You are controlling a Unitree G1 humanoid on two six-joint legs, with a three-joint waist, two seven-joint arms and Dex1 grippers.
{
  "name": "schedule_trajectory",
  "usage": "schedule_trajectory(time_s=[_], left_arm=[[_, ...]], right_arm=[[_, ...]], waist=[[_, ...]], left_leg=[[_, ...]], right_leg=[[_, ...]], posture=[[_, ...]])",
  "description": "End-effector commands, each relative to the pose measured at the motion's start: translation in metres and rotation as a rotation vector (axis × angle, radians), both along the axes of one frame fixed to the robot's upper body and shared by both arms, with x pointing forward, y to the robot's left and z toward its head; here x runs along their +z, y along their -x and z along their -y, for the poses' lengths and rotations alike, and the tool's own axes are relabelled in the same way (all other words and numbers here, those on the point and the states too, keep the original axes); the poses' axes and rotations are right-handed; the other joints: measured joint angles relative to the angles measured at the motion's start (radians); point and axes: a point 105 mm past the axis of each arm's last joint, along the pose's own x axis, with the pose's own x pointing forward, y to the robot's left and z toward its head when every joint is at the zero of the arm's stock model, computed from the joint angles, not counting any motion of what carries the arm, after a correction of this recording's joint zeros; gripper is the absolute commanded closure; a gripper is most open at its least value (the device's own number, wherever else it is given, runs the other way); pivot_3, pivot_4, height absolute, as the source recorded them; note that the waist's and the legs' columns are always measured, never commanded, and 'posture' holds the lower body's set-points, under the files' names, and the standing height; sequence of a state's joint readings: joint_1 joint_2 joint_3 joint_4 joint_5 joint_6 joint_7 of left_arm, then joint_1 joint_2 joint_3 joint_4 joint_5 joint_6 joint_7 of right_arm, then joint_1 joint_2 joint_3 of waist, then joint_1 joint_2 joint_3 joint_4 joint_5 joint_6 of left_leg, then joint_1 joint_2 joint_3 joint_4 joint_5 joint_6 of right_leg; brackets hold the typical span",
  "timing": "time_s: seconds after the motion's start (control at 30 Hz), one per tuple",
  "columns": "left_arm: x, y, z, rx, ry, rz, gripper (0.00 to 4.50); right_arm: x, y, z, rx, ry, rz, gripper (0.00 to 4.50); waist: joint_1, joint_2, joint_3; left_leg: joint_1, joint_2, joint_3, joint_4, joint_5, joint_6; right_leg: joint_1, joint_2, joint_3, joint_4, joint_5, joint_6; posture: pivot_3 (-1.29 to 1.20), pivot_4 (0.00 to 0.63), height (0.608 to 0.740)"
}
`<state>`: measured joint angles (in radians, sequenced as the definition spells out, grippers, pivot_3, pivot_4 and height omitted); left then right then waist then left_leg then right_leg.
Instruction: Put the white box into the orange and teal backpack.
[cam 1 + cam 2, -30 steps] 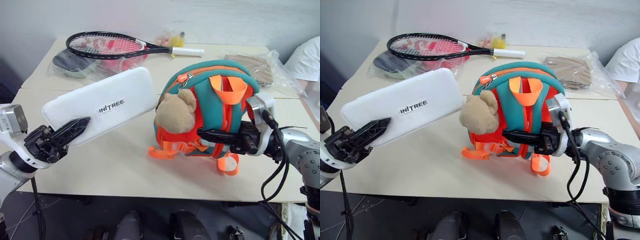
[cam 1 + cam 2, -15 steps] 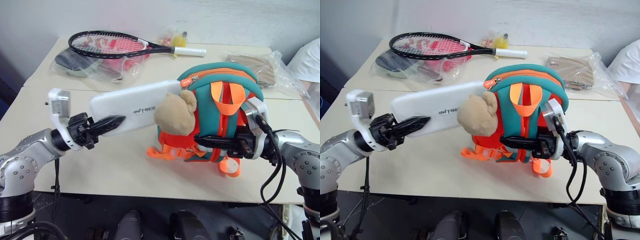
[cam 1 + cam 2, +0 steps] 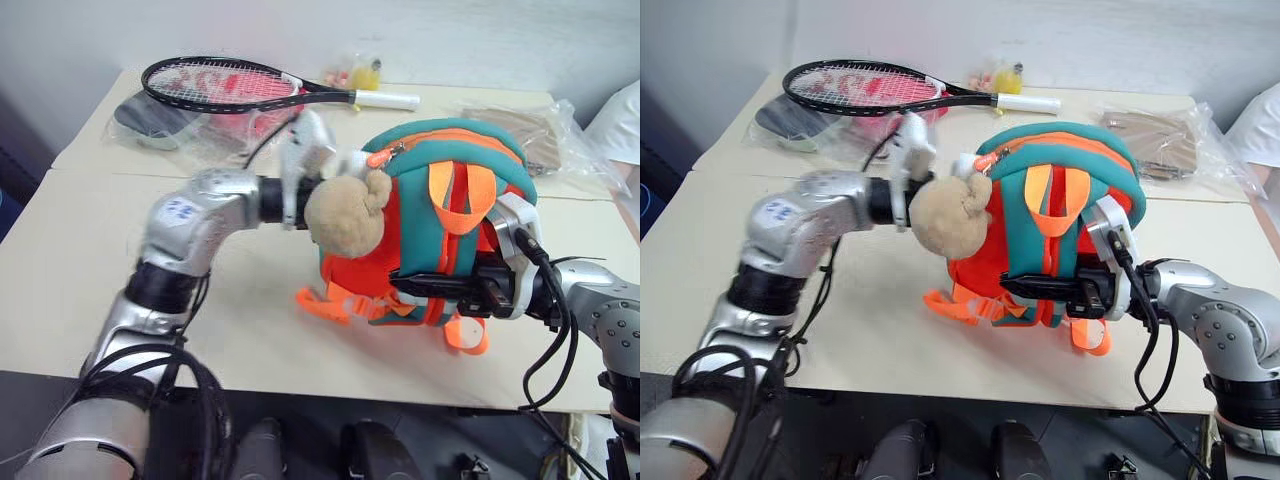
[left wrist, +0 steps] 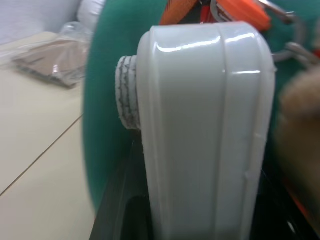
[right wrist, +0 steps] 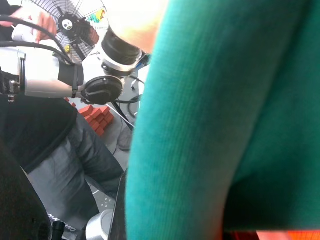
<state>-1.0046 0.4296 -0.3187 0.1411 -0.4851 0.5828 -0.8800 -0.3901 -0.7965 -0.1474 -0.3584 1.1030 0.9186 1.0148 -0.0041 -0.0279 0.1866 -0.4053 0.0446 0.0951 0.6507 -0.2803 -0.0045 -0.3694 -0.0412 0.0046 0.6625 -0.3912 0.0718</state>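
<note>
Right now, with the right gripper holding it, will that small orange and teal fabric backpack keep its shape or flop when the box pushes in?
The orange and teal backpack looks softly padded, so it probably yields somewhat. It stands domed while the right gripper pinches its strap side, so it likely holds shape. The glossy white box may slide in easily.

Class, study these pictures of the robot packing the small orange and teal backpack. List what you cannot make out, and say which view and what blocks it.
- Glossy white box: its far end, left wrist view, lost against the orange and teal backpack.
- Left gripper: head views, behind the tan plush bear head.
- Backpack opening: head views, faces away.
- Right gripper's hold: right wrist view, teal fabric covers it.
</note>
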Motion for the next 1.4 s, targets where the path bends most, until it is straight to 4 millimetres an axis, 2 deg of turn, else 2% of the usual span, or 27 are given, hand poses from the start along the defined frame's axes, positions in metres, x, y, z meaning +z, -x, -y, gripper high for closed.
schedule_trajectory(time_s=[0.03,0.13,0.2,0.33,0.43,0.5,0.63,0.8,0.87,0.97,1.07,1.17,1.27,1.4], left_arm=[[-0.003,-0.009,0.020,-0.037,0.072,0.039,3.22],[0.002,-0.013,0.024,-0.042,0.154,0.027,3.22],[0.008,-0.014,0.016,-0.027,0.184,-0.036,2.51],[0.023,-0.004,-0.013,-0.060,0.229,-0.107,1.42],[0.021,0.013,-0.046,-0.137,0.160,-0.094,0.59],[0.018,0.018,-0.059,-0.151,0.124,-0.096,0.06],[0.003,0.028,-0.106,-0.126,-0.041,-0.103,0.06],[0.011,0.036,-0.126,-0.069,-0.021,-0.036,0.06],[0.022,0.042,-0.122,-0.066,0.021,0.010,0.06],[0.035,0.056,-0.097,-0.105,0.130,0.061,0.06],[0.040,0.055,-0.078,-0.071,0.220,0.093,0.06],[0.035,0.060,-0.062,-0.084,0.258,0.089,0.06],[0.034,0.066,-0.058,-0.097,0.314,0.060,0.56],[0.029,0.062,-0.068,-0.050,0.289,0.072,1.68]], right_arm=[[0.008,0.006,-0.004,0.011,-0.011,0.052,4.49],[0.008,0.007,-0.004,-0.007,-0.015,0.059,4.49],[0.011,0.005,-0.003,-0.040,-0.028,0.090,4.50],[0.012,0.003,-0.002,-0.085,-0.056,0.100,4.50],[0.011,-0.001,-0.001,-0.124,-0.063,0.100,4.50],[0.010,-0.003,-0.001,-0.140,-0.065,0.101,4.50],[0.019,-0.011,-0.004,-0.192,-0.115,0.116,4.50],[0.018,-0.007,-0.007,-0.182,-0.109,0.117,4.50],[0.013,-0.006,-0.007,-0.180,-0.087,0.114,4.50],[0.010,-0.005,-0.007,-0.177,-0.080,0.108,4.50],[0.009,-0.005,-0.007,-0.176,-0.075,0.108,4.50],[0.010,-0.005,-0.006,-0.176,-0.085,0.111,4.50],[0.011,-0.006,-0.006,-0.180,-0.088,0.111,4.50],[0.009,-0.006,-0.004,-0.188,-0.083,0.114,4.50]], waist=[[0.000,0.000,0.000],[0.002,0.000,0.000],[0.001,0.000,0.000],[-0.012,0.000,0.000],[-0.027,0.000,0.000],[-0.030,0.000,0.000],[-0.030,0.001,0.001],[-0.018,0.001,0.001],[-0.017,0.001,0.001],[-0.017,0.001,0.001],[-0.020,0.001,0.001],[-0.025,0.001,0.001],[-0.027,0.001,0.001],[-0.024,0.001,0.001]], left_leg=[[-0.001,0.001,0.001,0.000,0.000,0.000],[-0.003,0.001,0.001,0.002,0.001,0.000],[-0.003,0.001,0.000,0.003,0.001,0.001],[-0.003,0.001,0.000,0.003,0.002,-0.001],[-0.002,0.002,0.000,0.001,0.003,-0.002],[-0.002,0.002,0.000,-0.001,0.003,-0.003],[-0.001,0.002,-0.001,0.000,0.004,-0.003],[-0.001,0.001,-0.002,0.001,0.005,-0.003],[-0.002,0.000,-0.002,0.001,0.004,-0.001],[-0.003,0.000,-0.002,0.001,0.003,0.000],[-0.003,-0.001,-0.002,0.003,0.003,0.001],[-0.002,0.000,-0.002,0.003,0.003,0.000],[-0.001,0.001,-0.001,0.002,0.004,-0.001],[-0.001,0.001,-0.002,0.001,0.004,-0.002]], right_leg=[[-0.001,0.001,0.001,0.001,0.000,0.000],[-0.004,0.000,0.001,0.003,0.000,0.000],[-0.004,0.000,0.001,0.005,0.000,0.000],[-0.004,0.000,0.001,0.007,0.000,0.000],[-0.005,0.000,0.001,0.009,0.000,0.000],[-0.005,0.001,0.001,0.011,0.000,0.000],[-0.005,0.001,0.001,0.010,0.000,-0.001],[-0.005,-0.001,0.000,0.010,-0.001,-0.001],[-0.005,-0.002,0.000,0.010,-0.001,-0.001],[-0.004,-0.002,0.000,0.011,0.000,-0.001],[-0.003,-0.003,0.000,0.010,0.000,0.000],[-0.003,-0.002,0.001,0.010,0.000,0.000],[-0.004,0.000,0.001,0.011,0.000,0.000],[-0.004,0.000,0.001,0.011,0.000,0.000]], posture=[[0.00,0.150,0.740],[0.00,0.150,0.740],[0.00,0.150,0.740],[0.00,0.150,0.740],[0.00,0.150,0.740],[0.00,0.150,0.740],[0.00,0.150,0.740],[0.00,0.150,0.740],[0.00,0.150,0.740],[0.00,0.150,0.740],[0.00,0.150,0.740],[0.00,0.150,0.740],[0.00,0.150,0.740],[0.00,0.150,0.740]])
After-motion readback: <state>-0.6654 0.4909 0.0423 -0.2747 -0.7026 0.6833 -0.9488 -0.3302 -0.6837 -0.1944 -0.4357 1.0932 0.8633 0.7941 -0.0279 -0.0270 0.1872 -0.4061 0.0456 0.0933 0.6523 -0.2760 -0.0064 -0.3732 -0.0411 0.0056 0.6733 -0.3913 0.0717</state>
